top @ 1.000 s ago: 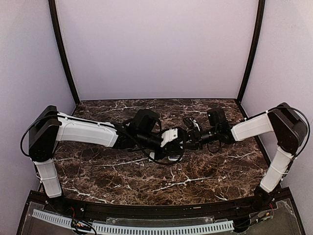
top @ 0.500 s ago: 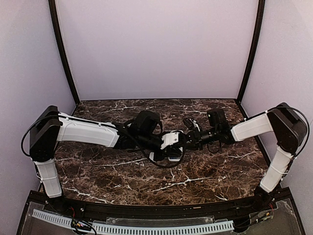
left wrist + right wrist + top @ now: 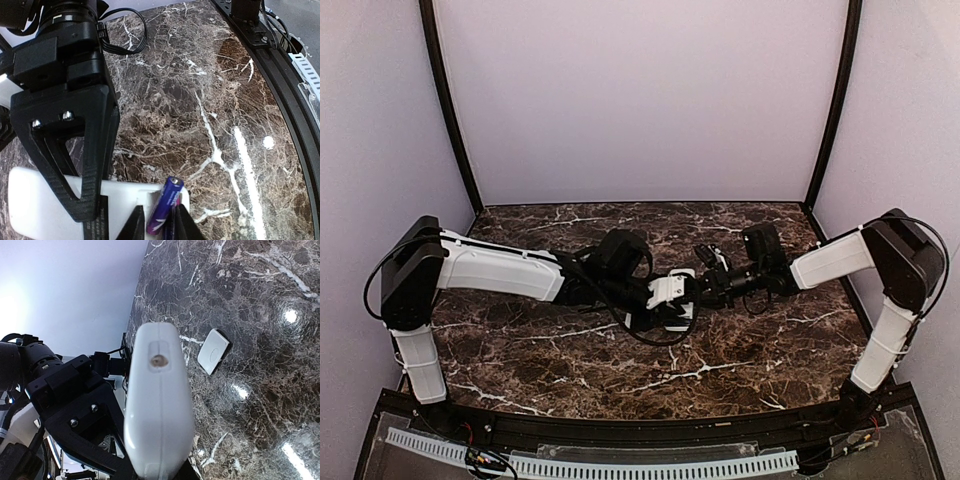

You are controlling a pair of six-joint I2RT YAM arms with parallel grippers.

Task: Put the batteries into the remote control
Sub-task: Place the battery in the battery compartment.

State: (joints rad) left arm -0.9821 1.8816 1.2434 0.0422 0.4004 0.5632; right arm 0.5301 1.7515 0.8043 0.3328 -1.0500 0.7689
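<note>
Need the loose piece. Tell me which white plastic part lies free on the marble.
The small flat white cover plate, rounded corners, alone on the dark marble table; the longer white remote control is held up off it.

On my feed the tabletop point(image 3: 570, 370) is dark brown marble, veined white; the remote point(image 3: 157, 405) plain white; the battery point(image 3: 165, 205) violet-blue; the cover point(image 3: 213, 351) white; the arms point(image 3: 500, 270) white with black joints; the walls point(image 3: 640, 100) pale lilac; the corner posts point(image 3: 445, 100) black.
</note>
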